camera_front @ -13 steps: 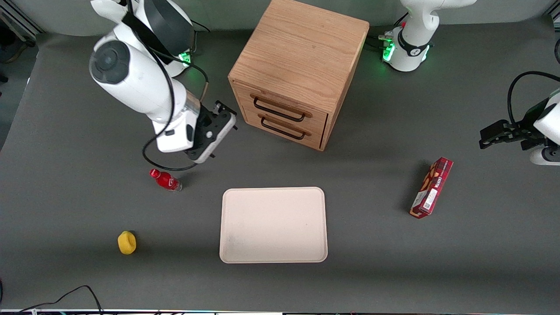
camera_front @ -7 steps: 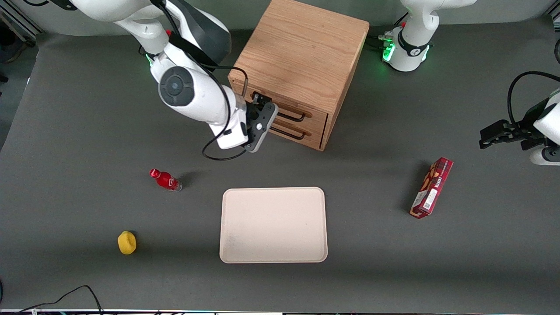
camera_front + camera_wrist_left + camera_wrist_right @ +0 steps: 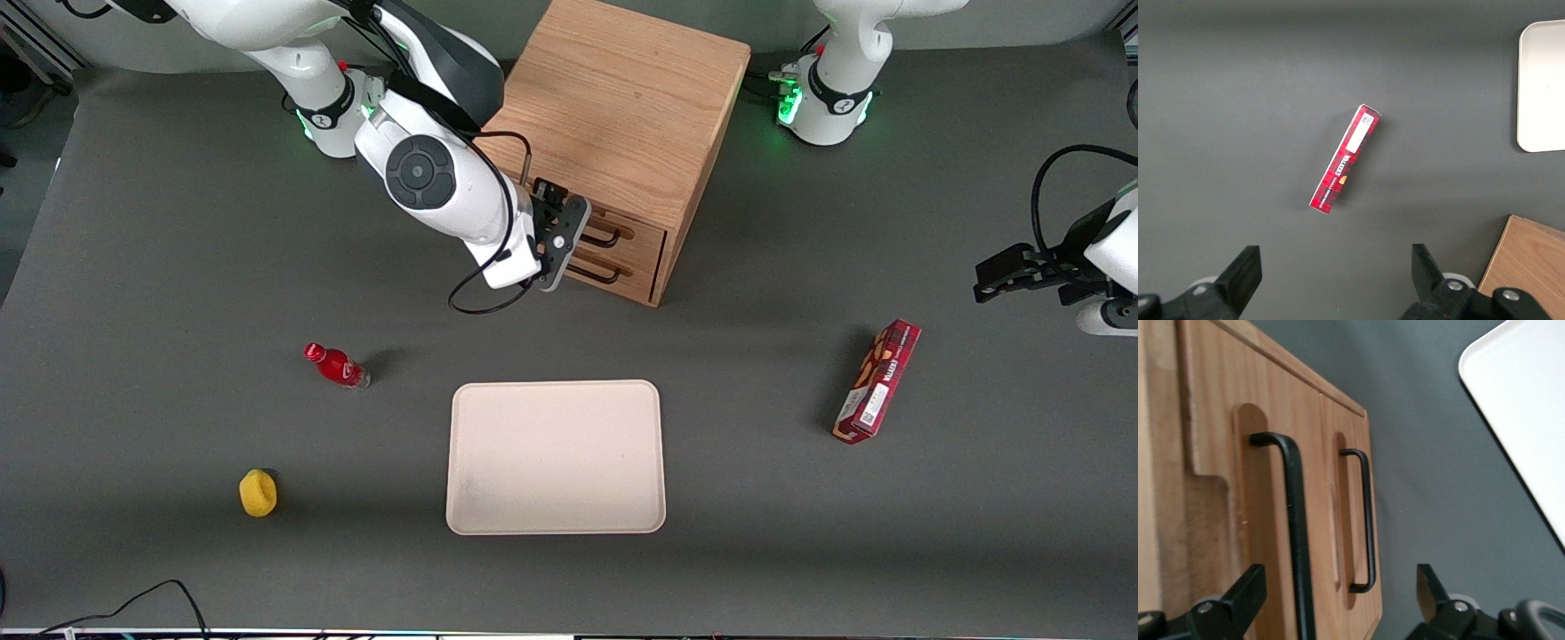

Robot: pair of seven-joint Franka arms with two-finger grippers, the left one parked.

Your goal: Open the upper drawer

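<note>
Oak, pale and grainy, makes up the boxy cabinet standing at about twelve o'clock from the cream tray, farther from the front camera than the tray. Its front carries two shallow drawers; the upper drawer sits flush and closed, topmost of the pair, with the lower drawer directly beneath it. In the right wrist view the upper drawer's long black wire handle runs close to the camera, and the lower drawer's matching handle lies parallel just beside it.

The gripper hangs right in front of the drawer fronts, at the handles' end toward the working arm's end of the table. Its fingers stand spread apart in the wrist view, holding nothing, with the upper handle passing between them; whether they touch it cannot be told.

On the dark grey table, a small red bottle with a red cap lies at about ten o'clock from the tray. A yellow object sits at roughly eight o'clock, nearer the front camera. Toward the parked arm's end, at three o'clock from the tray, lies a red tartan box; its white label reads "WALKERS" in the left wrist view, with a small printed code on a white sticker.
</note>
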